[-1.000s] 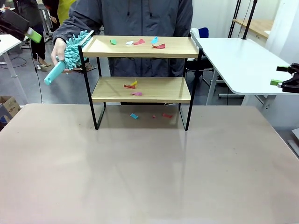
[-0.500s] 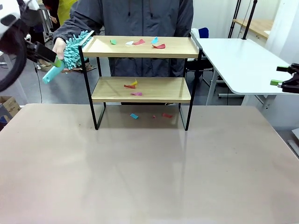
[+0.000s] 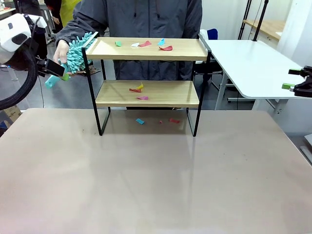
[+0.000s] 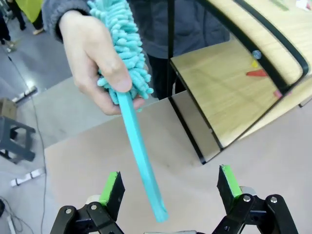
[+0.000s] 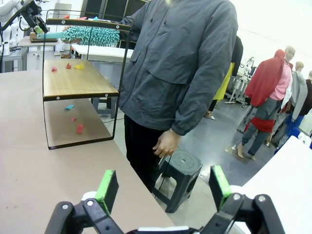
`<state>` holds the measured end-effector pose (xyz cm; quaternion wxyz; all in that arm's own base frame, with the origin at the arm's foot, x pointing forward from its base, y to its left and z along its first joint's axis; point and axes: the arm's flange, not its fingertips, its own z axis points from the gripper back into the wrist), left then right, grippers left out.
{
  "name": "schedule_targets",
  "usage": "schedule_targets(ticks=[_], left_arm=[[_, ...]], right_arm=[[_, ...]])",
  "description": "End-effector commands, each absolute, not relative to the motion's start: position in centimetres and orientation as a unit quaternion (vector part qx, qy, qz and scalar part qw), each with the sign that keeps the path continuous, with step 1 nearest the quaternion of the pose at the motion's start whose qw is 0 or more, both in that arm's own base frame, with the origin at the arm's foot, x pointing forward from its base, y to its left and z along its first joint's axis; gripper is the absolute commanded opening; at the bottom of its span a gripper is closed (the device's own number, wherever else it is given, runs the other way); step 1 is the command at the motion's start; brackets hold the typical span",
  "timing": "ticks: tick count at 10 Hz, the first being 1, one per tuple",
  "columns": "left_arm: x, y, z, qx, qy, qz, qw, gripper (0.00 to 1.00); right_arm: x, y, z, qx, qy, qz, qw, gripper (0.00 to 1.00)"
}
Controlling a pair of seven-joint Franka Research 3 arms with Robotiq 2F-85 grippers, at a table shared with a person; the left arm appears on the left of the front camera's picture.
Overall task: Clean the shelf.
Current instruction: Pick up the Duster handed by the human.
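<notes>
The shelf (image 3: 146,48) stands at the table's far side, with coloured paper scraps (image 3: 146,44) on its top board, on its lower board and on the table beneath. A person's hand (image 3: 61,48) holds a teal fluffy duster (image 3: 75,51) out at the shelf's left end. My left gripper (image 3: 57,73) is open at the duster's handle. In the left wrist view the handle (image 4: 141,156) slants down between the wide-apart fingers of my left gripper (image 4: 169,185), touching neither. My right gripper (image 3: 297,80) hangs open at the far right, off the table, with nothing between its fingers (image 5: 107,187).
The person (image 3: 141,19) stands right behind the shelf. A second white table (image 3: 253,63) lies at the back right. A black stool (image 5: 180,165) stands on the floor beside the person. The near table surface (image 3: 156,180) is bare.
My left arm has swung in from the upper left and brought its open gripper down around the duster's handle. The person's hand, the shelf and my right gripper have stayed put.
</notes>
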<state>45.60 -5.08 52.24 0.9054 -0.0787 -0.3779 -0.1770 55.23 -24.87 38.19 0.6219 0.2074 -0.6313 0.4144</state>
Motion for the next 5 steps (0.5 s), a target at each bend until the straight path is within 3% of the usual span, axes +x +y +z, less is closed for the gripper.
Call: schedule_targets(ticks=[1, 3, 4, 5], left_arm=[[46.79, -5.43, 52.24, -0.074, -0.376, -0.166, 0.909, 1.00], [47.03, -5.35, 52.05, -0.063, -0.384, -0.156, 0.908, 1.00], [47.02, -5.34, 51.96, -0.054, -0.386, -0.160, 0.907, 0.42], [47.07, -5.36, 51.87, -0.051, -0.386, -0.160, 0.907, 0.42]], right_arm=[[55.24, -24.66, 38.89, 0.210, -0.626, 0.411, 0.628, 1.00], [55.24, -24.66, 38.89, 0.210, -0.626, 0.411, 0.628, 1.00], [55.24, -24.66, 38.89, 0.210, -0.626, 0.411, 0.628, 1.00], [55.24, -24.66, 38.89, 0.210, -0.626, 0.411, 0.628, 1.00]])
